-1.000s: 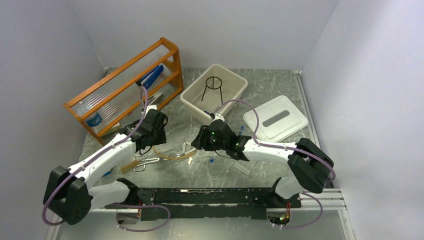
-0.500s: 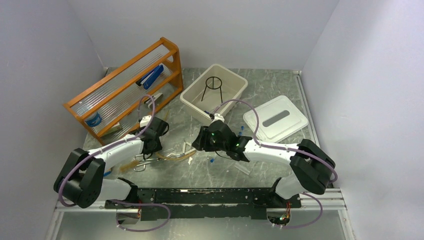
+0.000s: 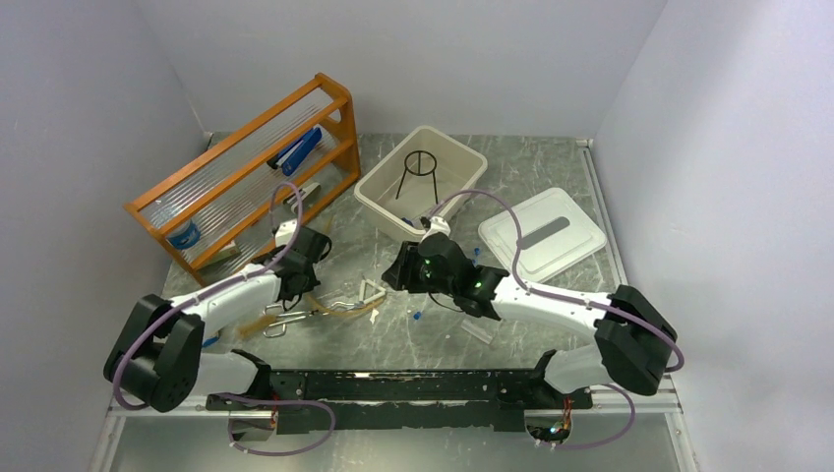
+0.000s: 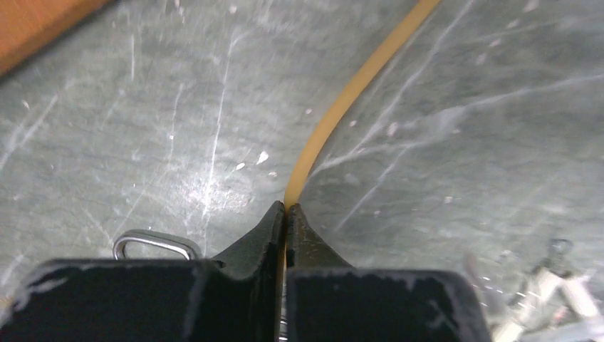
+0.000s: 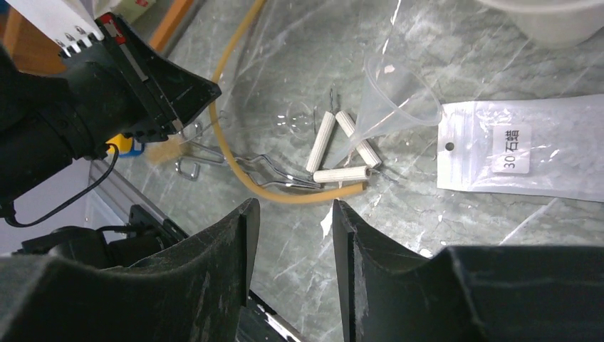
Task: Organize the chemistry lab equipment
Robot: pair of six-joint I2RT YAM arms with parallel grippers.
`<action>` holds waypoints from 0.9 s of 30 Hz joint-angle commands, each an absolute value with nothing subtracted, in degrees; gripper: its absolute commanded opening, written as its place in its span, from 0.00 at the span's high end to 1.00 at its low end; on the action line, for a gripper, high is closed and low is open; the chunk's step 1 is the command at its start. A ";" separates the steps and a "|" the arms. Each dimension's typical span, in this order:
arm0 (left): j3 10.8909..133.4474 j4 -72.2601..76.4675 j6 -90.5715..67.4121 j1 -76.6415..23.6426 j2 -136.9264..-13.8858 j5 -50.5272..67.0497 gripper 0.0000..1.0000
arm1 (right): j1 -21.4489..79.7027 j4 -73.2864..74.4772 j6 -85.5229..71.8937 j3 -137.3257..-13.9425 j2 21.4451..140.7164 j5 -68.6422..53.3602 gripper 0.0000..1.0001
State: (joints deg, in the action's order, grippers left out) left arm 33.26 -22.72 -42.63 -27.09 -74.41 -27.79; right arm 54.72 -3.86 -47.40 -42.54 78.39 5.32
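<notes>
Tan tubing [image 4: 342, 92] curves across the grey table, and my left gripper [image 4: 285, 206] is shut on it, its tips pinching the tube flat. Beside them shows a loop of the metal tongs [image 4: 153, 242]. In the right wrist view the tubing [image 5: 299, 199] runs over the tongs [image 5: 242, 160] to the wire triangle [image 5: 342, 149]. My right gripper [image 5: 290, 214] hovers open above bare table just short of the tube's end. A clear funnel [image 5: 388, 100] and a white packet [image 5: 527, 153] lie beyond. The black tripod [image 3: 418, 172] stands in the beige tub [image 3: 454, 142].
The orange rack [image 3: 246, 167] stands at the back left, close behind my left gripper [image 3: 295, 287]. The tub's white lid [image 3: 543, 236] lies at the right. Small blue-capped vials [image 3: 420, 317] lie near my right gripper [image 3: 393, 275].
My left gripper came down onto the tan tubing and shut on it, its arm folding back. The right arm shifted only slightly and its jaws stayed open.
</notes>
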 commanded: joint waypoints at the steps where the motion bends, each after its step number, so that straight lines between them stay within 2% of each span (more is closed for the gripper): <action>1: 39.57 -25.92 -38.75 -26.63 -70.43 -27.15 0.95 | 54.99 -2.48 -46.14 -44.30 74.65 8.50 0.54; 12: 47.12 -31.30 -33.79 -26.69 -62.90 -22.06 0.95 | 54.94 -0.26 -46.10 -44.75 69.92 12.22 0.53; 21: 47.50 -20.41 -29.54 -26.65 -61.22 -12.29 0.95 | 54.98 -0.26 -46.71 -43.74 69.13 12.59 0.52; 27: 53.28 -16.72 -27.54 -26.69 -61.71 -9.77 0.95 | 55.00 -0.26 -47.19 -43.54 68.68 13.02 0.52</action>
State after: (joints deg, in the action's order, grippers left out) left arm 47.70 -22.55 -30.26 -27.05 -62.41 -13.34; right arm 54.72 -0.49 -46.68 -43.40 70.15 11.22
